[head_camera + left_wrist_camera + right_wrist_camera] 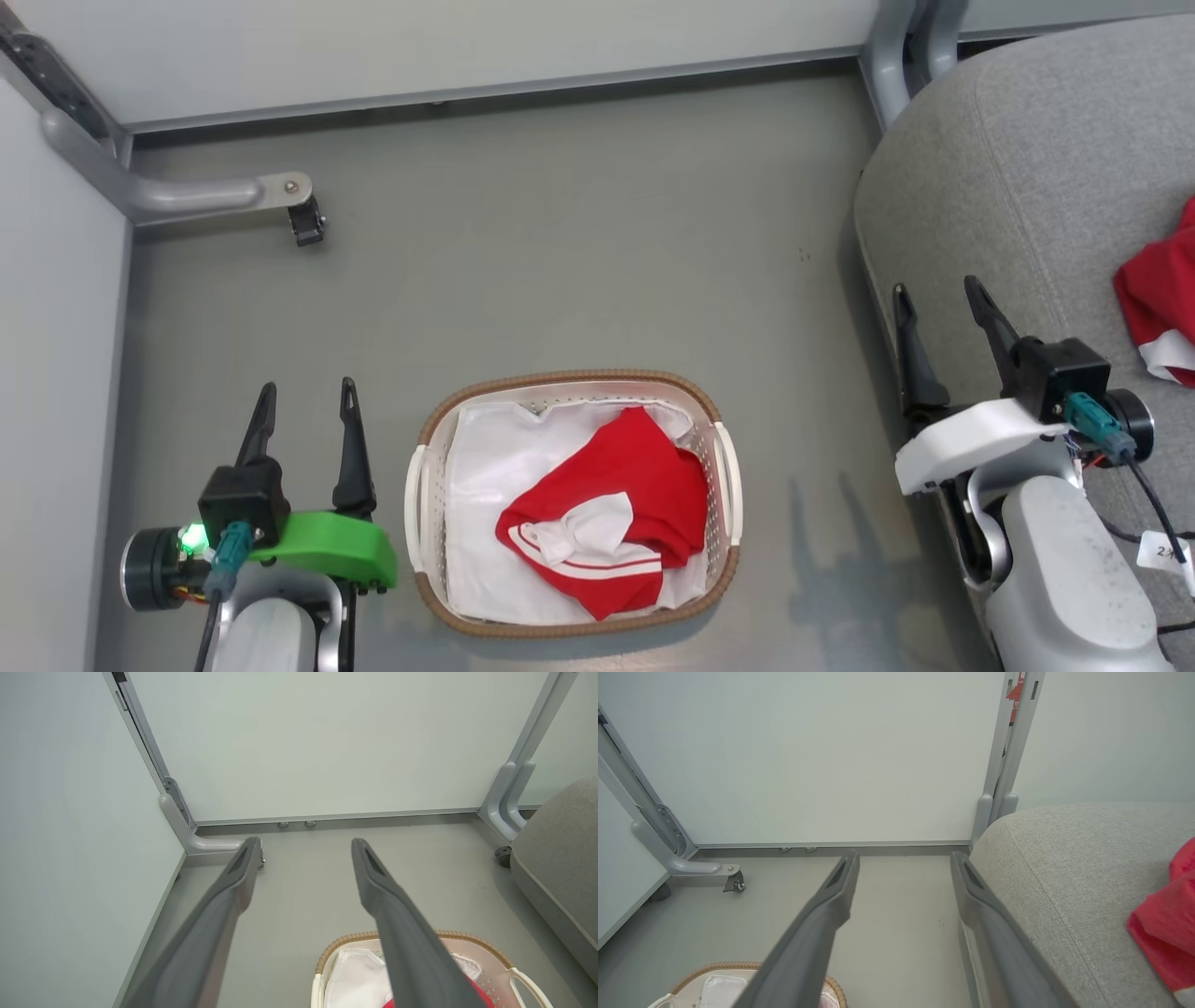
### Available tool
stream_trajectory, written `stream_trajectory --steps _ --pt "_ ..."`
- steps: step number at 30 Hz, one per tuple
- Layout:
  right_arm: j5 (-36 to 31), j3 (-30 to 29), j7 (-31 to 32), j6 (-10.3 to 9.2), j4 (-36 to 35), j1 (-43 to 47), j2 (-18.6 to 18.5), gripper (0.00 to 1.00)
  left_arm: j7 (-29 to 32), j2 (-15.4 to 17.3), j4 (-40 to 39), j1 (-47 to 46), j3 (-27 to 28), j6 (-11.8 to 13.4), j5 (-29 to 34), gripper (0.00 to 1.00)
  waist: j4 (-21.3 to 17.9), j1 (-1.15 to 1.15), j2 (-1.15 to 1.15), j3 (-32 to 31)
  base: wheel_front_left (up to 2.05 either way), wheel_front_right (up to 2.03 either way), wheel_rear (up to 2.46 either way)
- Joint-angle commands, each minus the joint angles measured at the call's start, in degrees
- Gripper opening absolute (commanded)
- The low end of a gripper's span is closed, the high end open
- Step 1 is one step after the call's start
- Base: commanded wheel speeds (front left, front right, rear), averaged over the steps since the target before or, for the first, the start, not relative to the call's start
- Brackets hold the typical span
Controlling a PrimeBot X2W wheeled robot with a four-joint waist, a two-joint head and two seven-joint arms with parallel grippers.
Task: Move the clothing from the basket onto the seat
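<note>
**Operator:** Holding both arms off the work. My left gripper [309, 385] hangs just left of the basket [569, 376] and my right gripper [935, 286] over the edge of the seat [1027, 168]. Both are spread wide with nothing in them.

**Supervisor:** Where's the clothing?

**Operator:** One red garment [635, 476] lies bunched in the basket on the white liner [495, 457]. A second garment [1158, 299] already lies on the seat. The basket sits between my arms, so I'd judge either can reach in.
</note>
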Motion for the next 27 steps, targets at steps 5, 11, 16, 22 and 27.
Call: stream_trajectory --steps 5,11,16,22,27 --pt "0.9 0.9 -0.1 -0.07 0.4 3.8 -0.1 1.00 -0.1 0.0 -0.6 3.7 -0.1 0.0 -1.4 1.00 0.6 0.00 0.00 -3.3 0.00 0.00 0.00" --pt "1.5 1.8 -0.1 -0.07 0.2 6.9 0.1 1.00 -0.1 0.0 -1.3 7.1 -0.8 0.6 -2.5 1.00 0.1 0.00 0.00 -5.2 0.00 0.00 0.00" --pt "1.9 2.2 -0.1 -0.06 0.3 8.8 0.2 1.00 -0.1 0.0 -0.7 8.7 -1.8 0.2 -3.4 1.00 -0.1 0.00 0.00 -6.1 0.00 0.00 0.00" --pt "2.0 2.3 -0.1 -0.06 0.3 8.8 0.2 1.00 -0.1 0.1 0.2 8.5 -3.1 -0.6 -3.2 1.00 -0.2 0.00 0.00 -5.9 0.00 0.00 0.00" --pt "1.9 2.6 -0.1 -0.07 -0.4 7.3 0.2 1.00 -0.1 0.1 1.2 7.5 -4.6 -1.1 -3.7 1.00 -1.0 0.00 0.00 -4.4 0.00 0.00 0.00"
